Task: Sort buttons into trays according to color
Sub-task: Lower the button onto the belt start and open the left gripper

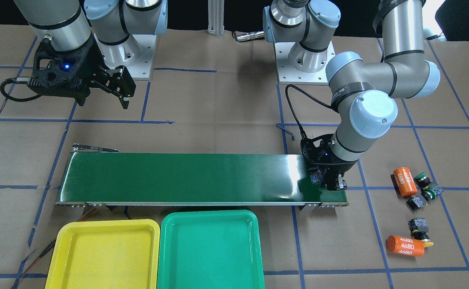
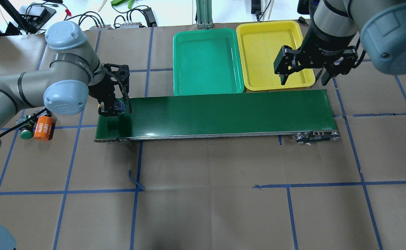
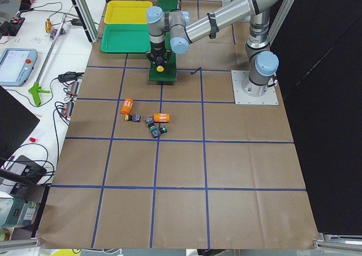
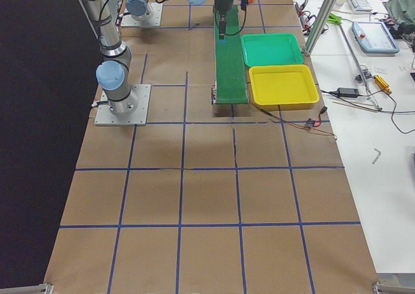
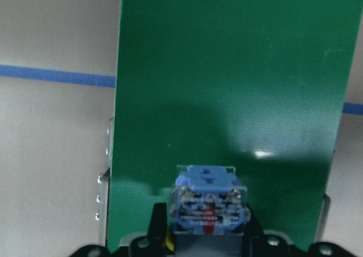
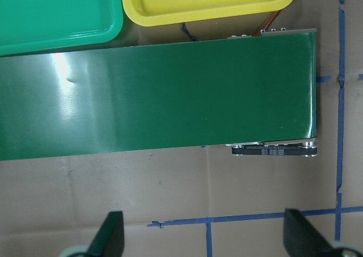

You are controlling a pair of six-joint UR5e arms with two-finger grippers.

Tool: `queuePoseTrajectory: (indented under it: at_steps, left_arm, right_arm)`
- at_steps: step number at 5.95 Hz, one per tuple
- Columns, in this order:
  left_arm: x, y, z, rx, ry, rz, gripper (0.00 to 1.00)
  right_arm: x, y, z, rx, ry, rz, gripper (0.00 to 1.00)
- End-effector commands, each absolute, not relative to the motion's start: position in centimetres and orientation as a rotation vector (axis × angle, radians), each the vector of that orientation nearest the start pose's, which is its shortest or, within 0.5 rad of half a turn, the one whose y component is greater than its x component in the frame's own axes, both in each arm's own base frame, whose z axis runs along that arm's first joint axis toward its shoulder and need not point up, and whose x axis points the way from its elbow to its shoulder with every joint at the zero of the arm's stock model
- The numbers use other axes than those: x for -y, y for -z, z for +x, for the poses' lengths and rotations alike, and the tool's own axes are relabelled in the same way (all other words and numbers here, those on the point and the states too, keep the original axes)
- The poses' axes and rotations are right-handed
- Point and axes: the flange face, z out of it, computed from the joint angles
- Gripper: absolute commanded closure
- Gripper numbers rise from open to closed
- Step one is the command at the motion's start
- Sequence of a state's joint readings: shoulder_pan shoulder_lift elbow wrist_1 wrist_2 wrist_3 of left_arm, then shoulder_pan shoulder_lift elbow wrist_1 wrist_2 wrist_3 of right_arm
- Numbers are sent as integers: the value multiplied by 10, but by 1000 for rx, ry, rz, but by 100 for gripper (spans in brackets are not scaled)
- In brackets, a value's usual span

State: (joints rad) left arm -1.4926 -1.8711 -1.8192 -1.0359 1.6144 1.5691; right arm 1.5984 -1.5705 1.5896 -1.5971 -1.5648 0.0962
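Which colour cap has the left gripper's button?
Yellow; the button shows its cap best in the exterior left view.

Left gripper (image 2: 114, 108) at 9 o'clock, pointing down, clamped on a button (image 5: 209, 200), right gripper (image 2: 303, 79) at 2 o'clock, fingers spread wide.

Four buttons (image 1: 421, 178), two green-capped and two yellow-capped, two orange cylinders (image 1: 405, 182) marked 4680, two trays, one yellow tray (image 1: 106, 257) and one green tray (image 1: 210, 253), one long dark-green belt (image 1: 186, 176), two robot arms (image 1: 403, 72), one paper-covered table (image 1: 218, 100).
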Motion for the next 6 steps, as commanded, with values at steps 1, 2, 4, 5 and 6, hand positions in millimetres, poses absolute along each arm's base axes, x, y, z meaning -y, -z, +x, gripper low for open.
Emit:
queuePoseTrajectory:
  at_steps: [1, 2, 4, 5, 6]
  left_arm:
    - [563, -247, -98, -2273, -82, 2166, 66]
    - [562, -253, -100, -2268, -70, 2167, 8]
    - [572, -272, -70, -2405, -32, 1951, 7]
    - [597, -275, -19, -2466, 15, 1825, 7]
    - [628, -278, 25, -2501, 30, 1748, 7]
  right_arm:
    - [489, -480, 147, -3133, 7, 106, 0]
    - [489, -481, 147, -3133, 11, 106, 0]
    - [490, -480, 147, -3135, 9, 106, 0]
    - [490, -479, 147, -3133, 7, 106, 0]
    - [489, -479, 147, -3133, 7, 106, 0]
